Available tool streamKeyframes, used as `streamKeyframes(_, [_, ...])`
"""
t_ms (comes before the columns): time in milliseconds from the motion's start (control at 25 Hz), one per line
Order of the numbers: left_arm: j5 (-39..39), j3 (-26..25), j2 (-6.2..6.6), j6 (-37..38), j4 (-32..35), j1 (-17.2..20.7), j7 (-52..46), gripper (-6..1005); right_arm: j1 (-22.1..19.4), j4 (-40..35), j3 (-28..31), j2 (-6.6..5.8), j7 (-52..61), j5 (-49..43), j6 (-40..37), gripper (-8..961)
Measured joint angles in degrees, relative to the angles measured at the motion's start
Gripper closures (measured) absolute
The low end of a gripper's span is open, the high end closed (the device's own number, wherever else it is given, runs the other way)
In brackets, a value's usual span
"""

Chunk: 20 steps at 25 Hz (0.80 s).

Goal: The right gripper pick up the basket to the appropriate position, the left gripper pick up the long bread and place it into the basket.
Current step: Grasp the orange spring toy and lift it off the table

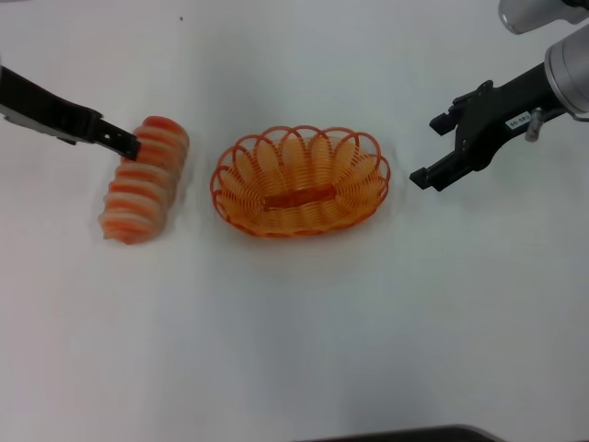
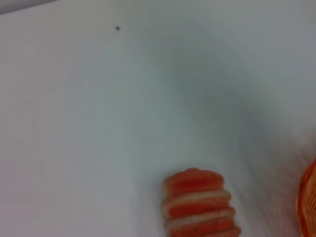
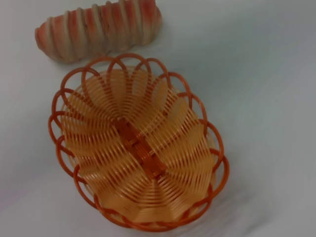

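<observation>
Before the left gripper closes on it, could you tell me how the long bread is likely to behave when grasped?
The long bread looks rounded, so a sideways nudge from the left gripper near its far end may roll it toward the basket. Its cross ridges should help against slipping. An end grasp would probably let it droop or pivot; mid-length seems safer.

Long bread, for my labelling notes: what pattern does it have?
The long bread has orange-red and cream cross stripes along its ridges, clearest in the right wrist view.

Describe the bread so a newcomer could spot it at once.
On the white table, look left of the orange basket, apart from it. The bread is the ridged loaf, striped orange-red and cream, with the left gripper at its far end.
</observation>
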Motion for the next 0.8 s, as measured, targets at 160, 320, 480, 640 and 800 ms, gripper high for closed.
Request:
streamKeyframes(160, [1.42, 1.58, -2.58, -0.35, 1.36, -0.22, -2.25, 96, -0.42, -0.03, 0.0, 0.0, 0.14, 0.0, 0.01, 6])
streamKeyframes(320, [1.5, 5.73, -2.53, -2.13, -1.07, -0.57, -6.22, 96, -0.85, -0.03, -0.11, 0.0, 0.28, 0.0, 0.0, 6])
streamKeyframes(480, [1.54, 7.19, -2.72, -4.68, -2.24, -0.3, -7.66, 96, -1.09, -0.07, -0.24, 0.0, 0.04, 0.12, 0.02, 6])
streamKeyframes(640, [1.9, 7.95, -2.47, -7.04, -5.07, -0.54, -9.47, 96, -1.51, -0.11, -0.37, 0.0, -0.08, 0.03, -0.05, 5])
streamKeyframes(800, [1.99, 8.21, -2.66, -7.84, -4.94, -0.68, -9.6, 95, -1.85, -0.17, -0.5, 0.0, -0.17, 0.0, -0.05, 5])
